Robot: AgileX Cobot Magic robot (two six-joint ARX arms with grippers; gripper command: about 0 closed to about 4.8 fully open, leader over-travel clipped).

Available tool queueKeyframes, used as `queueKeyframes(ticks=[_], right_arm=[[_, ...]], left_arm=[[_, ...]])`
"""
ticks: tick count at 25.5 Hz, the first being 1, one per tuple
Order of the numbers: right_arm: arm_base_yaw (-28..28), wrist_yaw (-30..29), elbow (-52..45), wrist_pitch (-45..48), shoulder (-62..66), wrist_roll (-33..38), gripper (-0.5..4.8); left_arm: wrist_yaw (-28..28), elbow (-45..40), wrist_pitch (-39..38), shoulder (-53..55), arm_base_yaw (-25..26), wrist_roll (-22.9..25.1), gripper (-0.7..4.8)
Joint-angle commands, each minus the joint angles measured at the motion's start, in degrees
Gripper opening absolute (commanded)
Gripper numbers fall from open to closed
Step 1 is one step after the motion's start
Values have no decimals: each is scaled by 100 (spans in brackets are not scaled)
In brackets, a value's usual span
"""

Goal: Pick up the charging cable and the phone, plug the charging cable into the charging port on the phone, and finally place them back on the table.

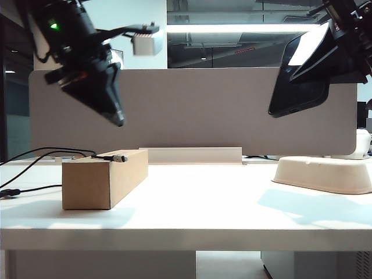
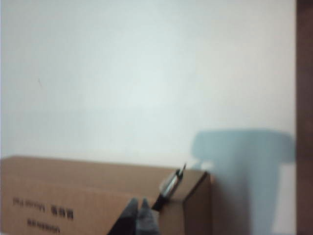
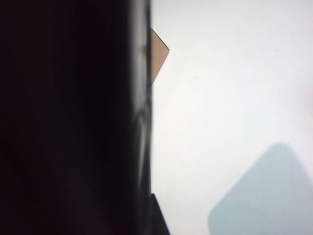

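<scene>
tray (image 1: 325, 174) empty; cable plug (image 1: 119, 157) atop box (image 1: 104, 180)

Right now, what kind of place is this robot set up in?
Probably an office. A white desk backs onto a grey fabric partition panel, with strip lights and glass walls behind. The left gripper hangs shut above a cardboard box; the right gripper holds the phone aloft.

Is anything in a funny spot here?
Yes. The thin black charging cable lies on top of the brown cardboard box, its plug poking past the edge. The right gripper holds the glossy black phone high up; the shut left gripper hangs above the box.
</scene>
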Motion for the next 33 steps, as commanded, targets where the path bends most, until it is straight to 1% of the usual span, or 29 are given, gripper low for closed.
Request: queueKeyframes(ticks=[1,4,6,8,12,14,15,17,24,27,29,33], right_arm=[[15,-55,37,205,-48,-39,-2],[15,-55,37,205,-48,-39,-2],[15,-57,37,203,-48,-39,-2],[15,-92,37,205,-48,-37,-2],[15,-155,37,210,-48,-37,-2],[15,-157,37,208,-48,-37,-2],[15,-162,37,205,-48,-37,-2],[15,-164,37,201,-48,-37,-2],[20,-227,37,203,-48,-37,-2],[20,-258,37,203,-48,-37,-2],[20,-271,37,203,-48,-37,-2],[20,-271,37,205,-48,-37,-2]], left_arm=[[317,146,-77,186,-11,22,5],[319,164,-131,334,-11,24,62],[304,164,-188,417,-11,28,83],[295,164,-214,444,-9,109,84],[295,164,-223,463,-7,114,85],[153,166,-271,533,-7,411,85],[-61,166,-315,603,-7,691,87],[-162,168,-323,671,-7,835,90],[-212,177,-247,745,-2,883,90],[-356,175,-179,807,-2,905,90],[-420,177,-157,857,-2,1010,90],[-439,177,-114,890,-2,1010,89]])
